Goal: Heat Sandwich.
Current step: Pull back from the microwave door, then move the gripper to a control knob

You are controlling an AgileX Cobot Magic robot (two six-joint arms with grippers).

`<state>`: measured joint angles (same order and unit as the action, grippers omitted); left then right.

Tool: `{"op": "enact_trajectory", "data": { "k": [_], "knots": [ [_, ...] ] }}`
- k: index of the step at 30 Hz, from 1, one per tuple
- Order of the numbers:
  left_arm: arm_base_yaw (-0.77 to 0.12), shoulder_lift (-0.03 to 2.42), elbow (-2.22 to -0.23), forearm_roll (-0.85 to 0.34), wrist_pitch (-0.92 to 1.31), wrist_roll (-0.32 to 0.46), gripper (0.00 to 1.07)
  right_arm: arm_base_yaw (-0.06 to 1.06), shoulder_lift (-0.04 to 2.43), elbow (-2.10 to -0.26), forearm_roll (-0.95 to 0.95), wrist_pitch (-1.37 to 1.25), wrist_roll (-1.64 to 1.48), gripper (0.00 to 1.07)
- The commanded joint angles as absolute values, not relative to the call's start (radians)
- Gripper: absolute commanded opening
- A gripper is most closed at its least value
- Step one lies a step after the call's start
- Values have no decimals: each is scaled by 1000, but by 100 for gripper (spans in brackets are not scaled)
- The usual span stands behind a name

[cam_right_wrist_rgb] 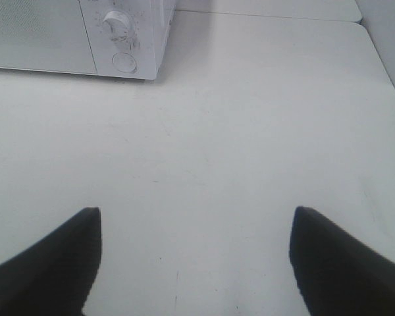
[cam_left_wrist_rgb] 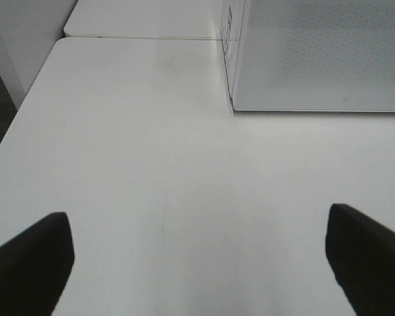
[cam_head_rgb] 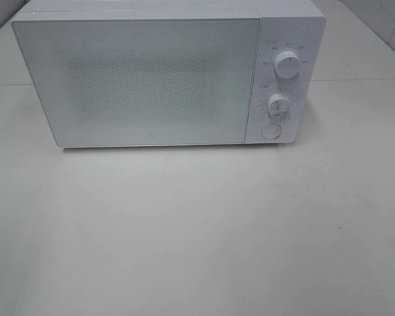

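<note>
The sandwich is out of view in every frame. A white microwave point(cam_head_rgb: 164, 76) stands at the back of the table with its door shut; its dials point(cam_head_rgb: 288, 66) are on the right side of its front. The left wrist view shows the microwave's lower left corner point(cam_left_wrist_rgb: 234, 105), and my left gripper point(cam_left_wrist_rgb: 197, 263) is open over bare table with nothing between its dark fingers point(cam_left_wrist_rgb: 33, 260). My right gripper point(cam_right_wrist_rgb: 194, 263) is open too, empty, over the table in front of the microwave's round button point(cam_right_wrist_rgb: 124, 62). Neither gripper appears in the exterior high view.
The white table point(cam_head_rgb: 197, 230) runs wide in front of the microwave. A seam joins it to a second tabletop point(cam_left_wrist_rgb: 138, 37) behind. The table's left edge point(cam_left_wrist_rgb: 20, 125) drops to a dark floor. A pale wall point(cam_right_wrist_rgb: 388, 33) stands at the right.
</note>
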<state>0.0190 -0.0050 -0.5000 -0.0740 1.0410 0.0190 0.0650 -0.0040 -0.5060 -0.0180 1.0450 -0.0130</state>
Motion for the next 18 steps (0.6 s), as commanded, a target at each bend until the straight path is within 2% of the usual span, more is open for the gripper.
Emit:
{"op": "enact_trajectory", "data": {
  "k": [1,18],
  "knots": [
    [22,-31,-496,-80,1034,17,98,57,-30,-505,-20,1039,-20,76],
    [22,-31,-496,-80,1034,17,98,58,-26,-539,-19,997,-20,76]
  ]
}}
